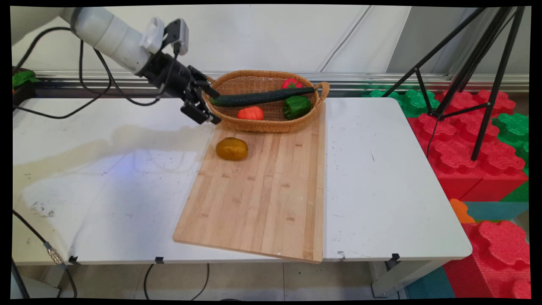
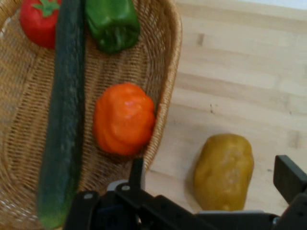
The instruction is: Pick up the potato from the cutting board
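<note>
My gripper hangs open with nothing held, just left of the wicker basket, close to its left rim. In the hand view the gripper frames a yellow-brown potato, which lies on the wooden cutting board a little below the hand; the potato is apart from both fingers. Inside the basket a long dark cucumber lies across, with an orange pepper, a green pepper and a red tomato. The hand view shows the cucumber, orange pepper, green pepper and tomato.
The cutting board lies on the white table, the basket at its far end. A black tripod stands at the right over red and green foam blocks. Black cables hang from the arm at the left.
</note>
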Controlling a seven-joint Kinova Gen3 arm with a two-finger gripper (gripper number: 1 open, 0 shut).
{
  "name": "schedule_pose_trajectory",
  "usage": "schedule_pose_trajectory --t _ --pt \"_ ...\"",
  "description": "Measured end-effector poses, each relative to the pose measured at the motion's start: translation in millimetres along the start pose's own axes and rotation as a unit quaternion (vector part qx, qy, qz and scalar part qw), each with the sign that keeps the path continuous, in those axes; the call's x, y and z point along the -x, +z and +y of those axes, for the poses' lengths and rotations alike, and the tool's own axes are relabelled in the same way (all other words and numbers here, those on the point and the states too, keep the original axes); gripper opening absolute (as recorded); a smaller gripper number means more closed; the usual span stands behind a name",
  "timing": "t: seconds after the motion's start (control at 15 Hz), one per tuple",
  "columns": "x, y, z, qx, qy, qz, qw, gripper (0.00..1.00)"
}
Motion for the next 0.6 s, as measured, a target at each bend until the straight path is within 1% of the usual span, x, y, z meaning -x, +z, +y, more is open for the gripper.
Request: schedule_pose_trajectory --t 0.13,0.4,0.6 --pt "3.3 9.4 3.5 0.003 -0.004 -0.008 1.0000 1.00" --pt "10.3 38.0 10.3 0.009 -0.016 -0.033 0.9993 1.00" --pt "13.4 59.4 14.9 0.017 -0.024 -0.050 0.9983 1.00"
